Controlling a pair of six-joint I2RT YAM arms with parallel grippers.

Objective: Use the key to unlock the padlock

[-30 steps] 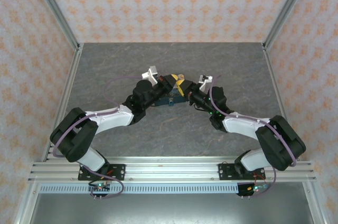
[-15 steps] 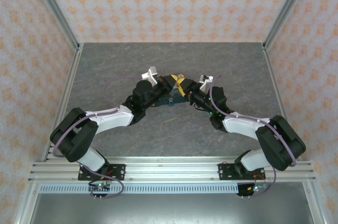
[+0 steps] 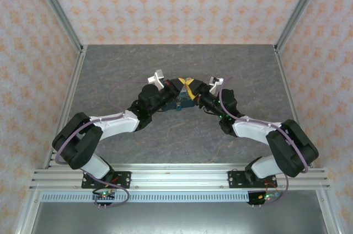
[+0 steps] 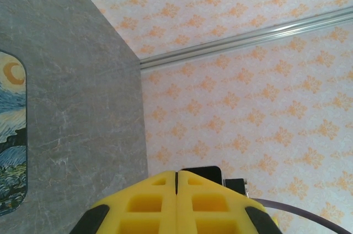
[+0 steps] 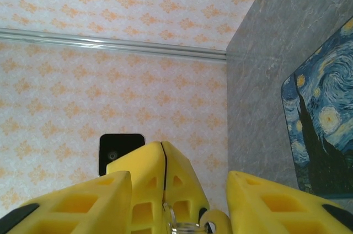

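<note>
Two hands met at the middle of the tabletop [image 3: 231,68], left hand [image 4: 176,190] pressed shut, right hand [image 5: 179,179] stood open around its yellow tips, silvery padlock and brass-coloured key head glimpsed at the left fingertips, Starry Night box [image 5: 325,123] beside.

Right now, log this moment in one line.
left gripper: shut | right gripper: open, facing left gripper | box: on table near both
</note>
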